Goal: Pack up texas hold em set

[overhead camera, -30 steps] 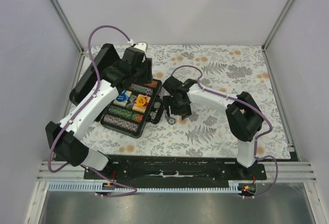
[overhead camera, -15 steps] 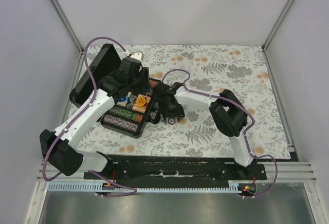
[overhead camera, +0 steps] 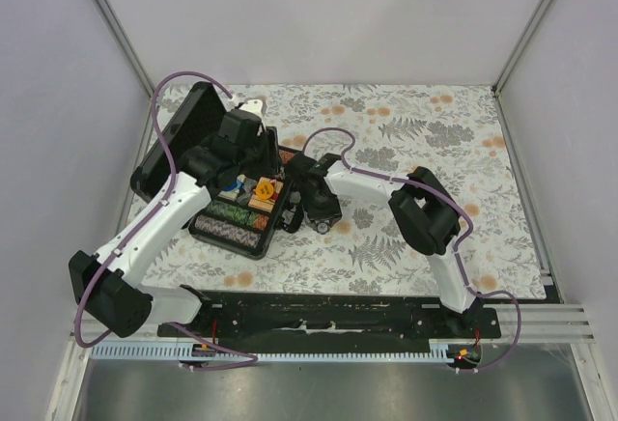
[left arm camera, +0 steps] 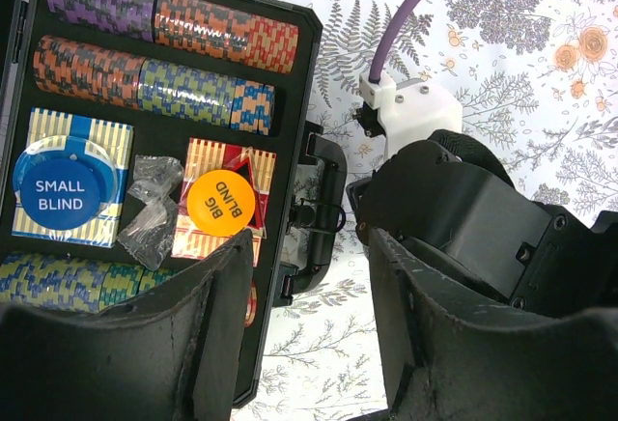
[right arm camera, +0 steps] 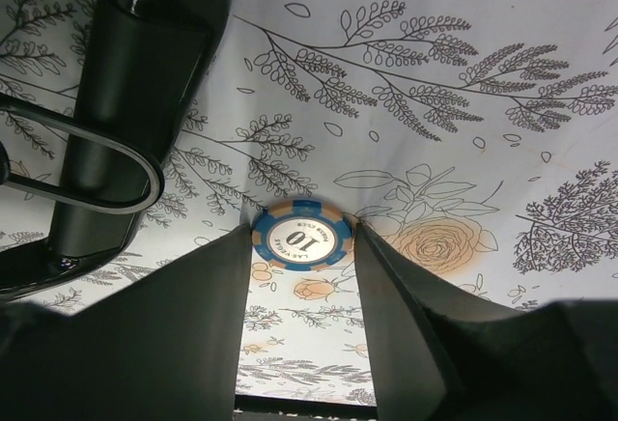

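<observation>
- Fingers [right arm camera: 183, 334] of the right gripper [right arm camera: 299, 232] stood on either side of a blue-and-orange chip [right arm camera: 297, 240] marked "10". They sat close against its rim, but it could not be told whether they were pinching it.
- The chip lay flat on the floral tablecloth [right arm camera: 463, 102], outside the case and just beside the handle [right arm camera: 101, 122].
- The left gripper [left arm camera: 307, 252] hung above the handle side of the case [left arm camera: 305, 73]. Its fingers [left arm camera: 208, 324] were spread and held nothing; only the handle and the cloth showed through the gap.
- The case was open on the left part of the table, with its lid [overhead camera: 179, 146] tilted back on the side away from the handle.
- Two chip rows [left arm camera: 174, 25] lay on edge in the slots at the top of the left wrist view, in purple, orange, blue and red bands. A further row at the lower edge was partly hidden by a finger.
- In the middle compartment, a blue disc [left arm camera: 61, 192] reading "SMALL BLIND" rested on a yellow-and-blue striped deck [left arm camera: 101, 141].
- Beside it, an orange disc [left arm camera: 220, 199] reading "BIG BLIND" rested on a reddish deck [left arm camera: 208, 155]. A red-edged triangular piece showed just above this disc (only its tip was visible).
- Scraps of clear wrapping [left arm camera: 150, 218] lay between the two decks.
- From above, the two grippers were near one another — the right one low over the cloth at the handle, the left one over the tray.
</observation>
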Robot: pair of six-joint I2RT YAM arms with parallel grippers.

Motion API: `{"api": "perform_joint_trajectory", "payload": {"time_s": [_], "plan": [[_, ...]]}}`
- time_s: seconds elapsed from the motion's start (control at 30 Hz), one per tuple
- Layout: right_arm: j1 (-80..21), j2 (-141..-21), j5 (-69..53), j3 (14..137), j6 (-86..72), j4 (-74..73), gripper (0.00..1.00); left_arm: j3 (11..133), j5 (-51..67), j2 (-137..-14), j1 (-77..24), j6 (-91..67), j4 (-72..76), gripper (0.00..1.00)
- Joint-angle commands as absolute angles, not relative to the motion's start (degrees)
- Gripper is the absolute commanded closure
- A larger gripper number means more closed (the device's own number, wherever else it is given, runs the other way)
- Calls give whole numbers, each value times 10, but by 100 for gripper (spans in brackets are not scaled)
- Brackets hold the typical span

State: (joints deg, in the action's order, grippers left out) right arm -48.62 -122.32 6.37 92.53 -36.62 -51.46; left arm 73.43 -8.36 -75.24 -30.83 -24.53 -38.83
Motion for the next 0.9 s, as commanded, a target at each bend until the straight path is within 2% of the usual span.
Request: {"api": "perform_joint_trajectory", "payload": {"time_s": [0.0, 0.17, 0.5, 0.63, 0.87], "plan": [[-487, -1245, 81, 930, -375, -505, 49, 730, -69, -732, -306, -261, -369, 42], [-487, -1237, 83, 925, -381, -512, 57, 723, -48, -727, -306, -261, -367, 39], [-463, -1136, 74, 911, -407, -519, 57, 648, 14, -657, -306, -264, -328, 17], [-435, -1079, 38, 884, -427, -507, 57, 616, 91, -618, -307, -230, -301, 13], [-383, -1000, -46, 860, -473, -489, 57, 569, 194, -606, -308, -242, -244, 13]]}}
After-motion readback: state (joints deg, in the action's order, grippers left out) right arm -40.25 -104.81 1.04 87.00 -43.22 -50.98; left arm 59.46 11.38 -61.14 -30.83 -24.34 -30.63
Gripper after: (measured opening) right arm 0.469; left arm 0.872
